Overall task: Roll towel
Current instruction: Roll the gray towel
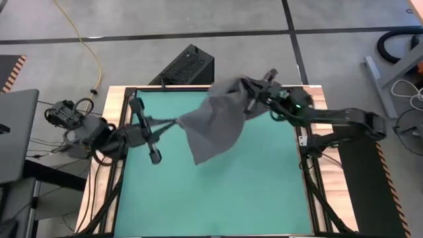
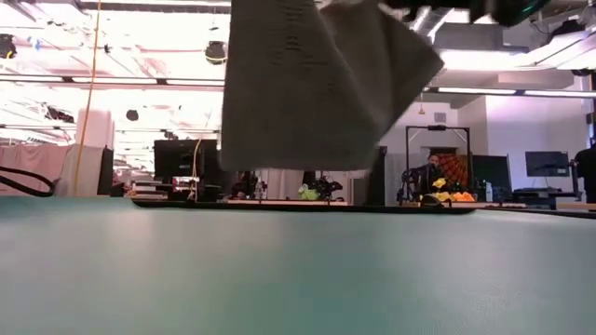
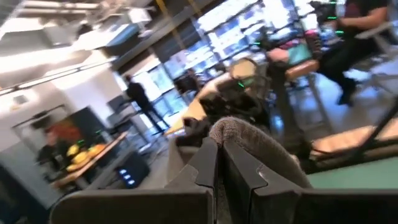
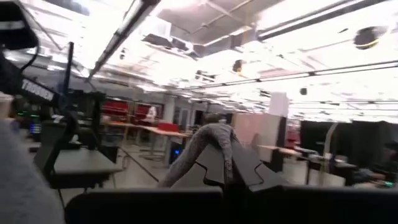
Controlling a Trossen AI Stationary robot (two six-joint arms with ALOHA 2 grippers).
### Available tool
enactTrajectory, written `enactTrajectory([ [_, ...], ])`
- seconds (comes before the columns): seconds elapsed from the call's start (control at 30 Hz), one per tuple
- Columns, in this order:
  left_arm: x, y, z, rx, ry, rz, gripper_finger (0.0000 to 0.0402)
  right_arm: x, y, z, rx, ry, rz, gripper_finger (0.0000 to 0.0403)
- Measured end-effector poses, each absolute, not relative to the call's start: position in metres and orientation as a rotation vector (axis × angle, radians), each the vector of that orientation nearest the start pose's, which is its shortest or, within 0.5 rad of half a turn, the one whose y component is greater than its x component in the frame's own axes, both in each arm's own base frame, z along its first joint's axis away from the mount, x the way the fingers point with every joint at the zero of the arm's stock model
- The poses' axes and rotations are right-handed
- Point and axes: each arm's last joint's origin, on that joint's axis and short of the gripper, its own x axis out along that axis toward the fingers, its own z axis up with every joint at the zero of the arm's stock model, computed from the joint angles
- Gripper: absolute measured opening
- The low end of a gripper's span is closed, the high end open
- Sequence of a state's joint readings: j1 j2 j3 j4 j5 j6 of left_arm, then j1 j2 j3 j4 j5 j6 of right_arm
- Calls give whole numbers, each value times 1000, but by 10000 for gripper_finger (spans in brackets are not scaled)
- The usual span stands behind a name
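I've got both arms up with the towel (image 1: 215, 125) stretched between them, off the green mat (image 1: 251, 192). Left gripper (image 1: 173, 121) is pressed together on one corner; my left wrist view shows grey cloth (image 3: 249, 140) bunched over the two dark fingers (image 3: 208, 168). Right gripper (image 1: 246, 99) is pinching the opposite top corner, near the mat's far edge; the right wrist view shows a fold of towel (image 4: 208, 140) draped over its fingertips (image 4: 239, 168).

The relation that matters: the held edge runs from my left gripper, over the mat's left-middle, up and across to the right gripper, so the towel's long axis lies roughly along that line. The rest of the cloth hangs down from it towards the mat's centre. In the low view the towel's (image 2: 317, 84) bottom edge is clear of the mat surface (image 2: 298, 279), so nothing is laid yet. Both grippers are at the cloth; neither is nearer.

My read: still the spread-out step, rolling not begun. Next I'd need to lower both corners together to lay it flat, keeping the edge taut. Risk is the hanging part folding under itself.

No containers on the table. White tag not visible to me.
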State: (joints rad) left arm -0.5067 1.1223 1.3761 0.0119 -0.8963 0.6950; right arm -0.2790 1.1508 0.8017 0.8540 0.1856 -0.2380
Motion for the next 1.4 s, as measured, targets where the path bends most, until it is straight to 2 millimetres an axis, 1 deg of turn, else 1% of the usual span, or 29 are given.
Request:
enactTrajectory([
  [0.07,185,-73,492,484,-86,463,0,243,-79,369,-267,-470,-496,15],
  [0.13,173,-66,499,456,-117,474,0,244,-79,379,-297,-491,-466,15],
  [0.23,157,-58,506,427,-155,451,0,246,-72,383,-334,-437,-418,16],
  [0.33,144,-53,504,401,-166,351,0,244,-62,378,-351,-306,-379,16],
  [0.43,138,-53,497,377,-131,212,0,231,-52,372,-328,-122,-346,17],
  [0.5,140,-55,488,365,-86,147,0,223,-49,358,-281,68,-318,17],
  [0.6,152,-62,466,354,-7,71,0,211,-42,331,-153,358,-272,17],
  [0.7,170,-73,434,341,85,5,0,200,-31,304,-21,606,-203,18],
  [0.8,187,-84,397,303,185,-56,0,195,-18,277,97,745,-147,18],
  [0.9,203,-93,357,231,287,-86,0,193,-2,256,177,817,-93,18],
  [1.0,215,-101,317,154,369,-80,0,191,13,246,228,857,-54,22],
  [1.17,222,-109,271,19,467,-52,0,188,33,237,362,897,-48,44],
  [1.27,220,-110,256,-42,508,-1,0,187,41,230,419,941,-59,60],
  [1.4,215,-109,243,-98,535,79,0,186,51,226,443,981,-46,88],
])
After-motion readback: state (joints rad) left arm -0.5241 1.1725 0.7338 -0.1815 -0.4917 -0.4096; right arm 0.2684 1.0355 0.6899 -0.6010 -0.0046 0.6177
